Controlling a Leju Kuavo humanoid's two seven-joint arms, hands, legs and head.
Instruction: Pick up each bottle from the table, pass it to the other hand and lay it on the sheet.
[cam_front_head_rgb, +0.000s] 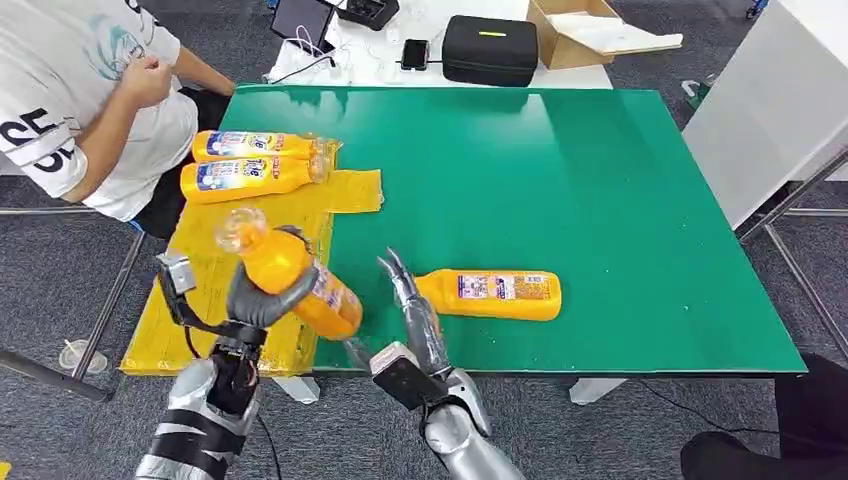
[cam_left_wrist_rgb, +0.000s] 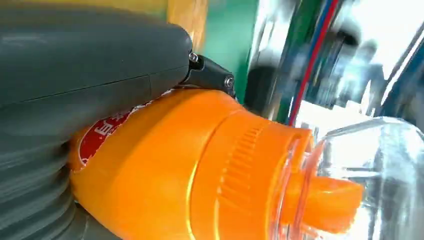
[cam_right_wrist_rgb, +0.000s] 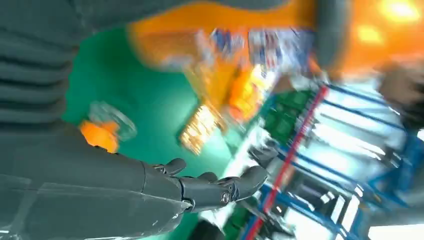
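My left hand (cam_front_head_rgb: 262, 300) grips an orange bottle (cam_front_head_rgb: 290, 275) with a clear cap, tilted above the yellow sheet (cam_front_head_rgb: 215, 290). My right hand (cam_front_head_rgb: 412, 308) is open, fingers straight, just beside another bottle (cam_front_head_rgb: 495, 294) lying on the green table (cam_front_head_rgb: 560, 180).

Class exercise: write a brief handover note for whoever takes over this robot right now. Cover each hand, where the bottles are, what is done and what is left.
Left hand grips an orange bottle above the yellow sheet's near edge.
Right hand is open, fingers spread, beside it.
Done: two bottles lie on the sheet's far end.
Left: lay the held bottle on the sheet, then handle the last bottle lying on the green table.
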